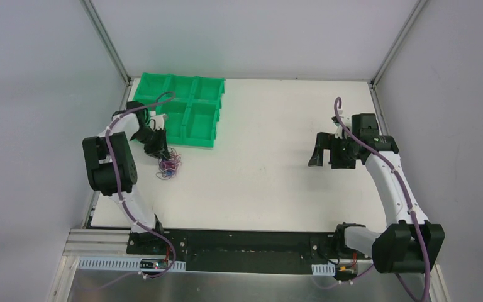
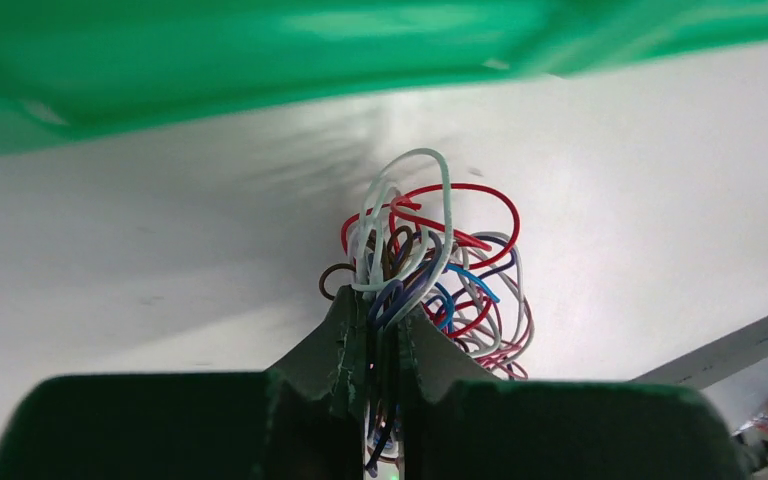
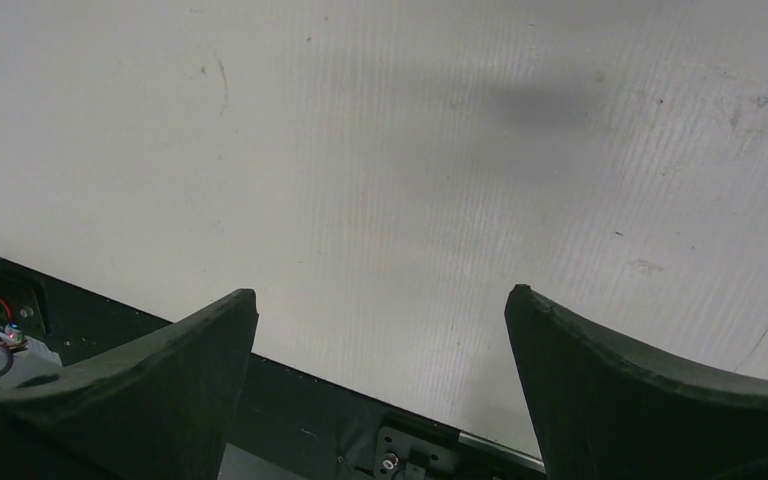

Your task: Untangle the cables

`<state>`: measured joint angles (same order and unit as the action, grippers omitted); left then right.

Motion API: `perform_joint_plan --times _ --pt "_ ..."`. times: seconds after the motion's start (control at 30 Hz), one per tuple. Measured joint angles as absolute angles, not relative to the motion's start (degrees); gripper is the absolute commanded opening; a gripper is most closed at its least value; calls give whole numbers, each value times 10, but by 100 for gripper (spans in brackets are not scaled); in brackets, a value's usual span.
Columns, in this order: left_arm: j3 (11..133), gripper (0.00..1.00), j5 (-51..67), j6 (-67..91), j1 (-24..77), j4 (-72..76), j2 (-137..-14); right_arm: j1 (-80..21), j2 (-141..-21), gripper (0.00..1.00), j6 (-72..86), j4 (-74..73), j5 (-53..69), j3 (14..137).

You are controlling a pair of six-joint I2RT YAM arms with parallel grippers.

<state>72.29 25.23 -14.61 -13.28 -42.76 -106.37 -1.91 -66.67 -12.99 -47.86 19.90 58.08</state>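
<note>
My left gripper [image 2: 381, 318] pinches the cables [image 2: 430, 255].
I see it squeezed tight on a bunch of red, blue, white and dark wires from the tangle, just beside the green tray [image 1: 182, 112] on the left side of the table [image 1: 277, 126]. I can't tell how many it holds. My right gripper [image 3: 380, 300] hangs wide, well apart, holding nothing.

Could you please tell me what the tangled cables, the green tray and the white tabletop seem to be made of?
Tangled thin coloured cables: glossy plastic insulation, likely over metal; they hold springy loops.
Green compartment tray: probably moulded plastic, uniform colour, soft sheen.
White tabletop: matte, faint parallel ribs suggest corrugated plastic sheet.
</note>
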Motion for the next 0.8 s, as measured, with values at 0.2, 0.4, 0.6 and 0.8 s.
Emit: perform_joint_plan --times 0.2,0.4,0.6,0.8 --pt "663 0 310 -117 12 -416 -893 -19 -674 99 -129 -480 269 608" --pt "757 0 378 -15 220 -357 -814 -21 -685 99 -86 -469 405 654" --pt "858 0 396 117 316 -239 -917 -47 -694 99 23 -398 490 692" --pt "885 0 400 235 356 -150 -1014 -90 -705 90 123 -300 507 689"
